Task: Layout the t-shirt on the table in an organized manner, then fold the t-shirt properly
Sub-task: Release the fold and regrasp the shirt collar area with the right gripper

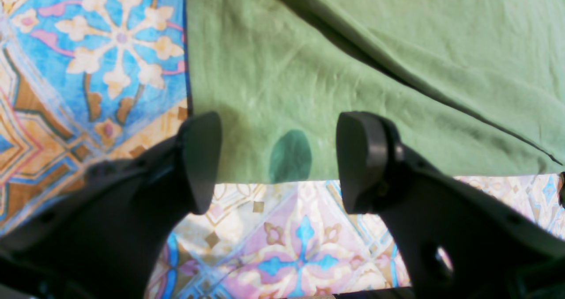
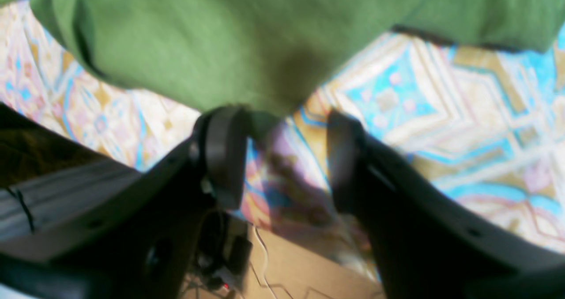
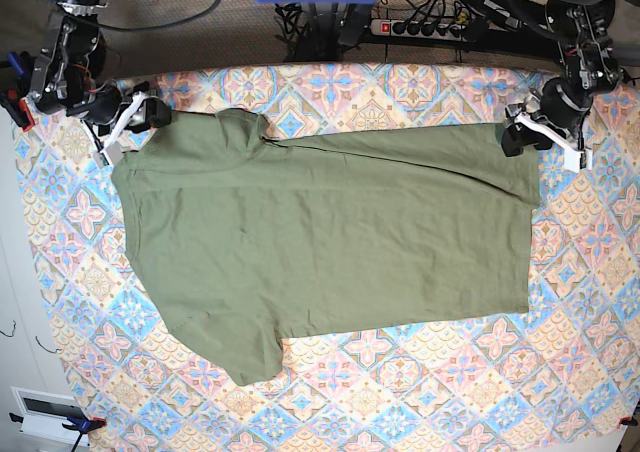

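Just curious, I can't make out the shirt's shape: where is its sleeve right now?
In the base view, one short sleeve of the olive-green cotton t-shirt lies flat at the garment's lower left, pointing toward the near edge of the pastel tile-patterned table.

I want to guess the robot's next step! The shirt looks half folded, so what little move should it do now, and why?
Probably close the left tool on the shirt corner. Its jaws stand open around the hem at that corner, and the far edge lies doubled over. The right tool sits at the sleeve end, so both could then pull it flat.
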Controlling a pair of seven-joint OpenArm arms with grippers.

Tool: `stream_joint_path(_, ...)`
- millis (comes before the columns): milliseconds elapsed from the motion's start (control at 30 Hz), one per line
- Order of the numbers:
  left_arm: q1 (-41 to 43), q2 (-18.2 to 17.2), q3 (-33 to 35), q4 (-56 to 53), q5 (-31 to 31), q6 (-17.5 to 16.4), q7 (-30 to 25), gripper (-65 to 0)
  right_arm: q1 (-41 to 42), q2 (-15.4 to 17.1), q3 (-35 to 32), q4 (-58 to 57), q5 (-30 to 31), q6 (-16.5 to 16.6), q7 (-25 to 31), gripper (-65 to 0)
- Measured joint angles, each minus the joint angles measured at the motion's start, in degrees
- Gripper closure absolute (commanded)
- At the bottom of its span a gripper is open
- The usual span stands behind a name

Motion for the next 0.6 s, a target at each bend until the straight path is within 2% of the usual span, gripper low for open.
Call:
stream_joint_path(267,-0.02,0.00,0.00,0.00,0.00,-0.02,0.02,-40.6,0.15,-0.59,-1.64,0.50,0.00,-0.02,0.66,-28.6)
stream_joint_path(500,-0.04,0.02,0.00,0.00,0.00,-0.04,0.00,-40.6,3.89,-1.20,-4.87,0.42,-0.24,-0.02,-0.13,-28.1)
stream_joint_path(567,-0.04,0.02,0.00,0.00,-0.02,-0.04,0.00,-40.6,3.96,-1.42,-4.92,0.35,-0.17,0.00,-0.09,-23.5)
stream_joint_path(600,-0.02,0.02,0.00,0.00,0.00,-0.02,0.00,-40.6,3.78,-1.40,-4.72,0.35,-0.20,0.00,-0.37,-19.2)
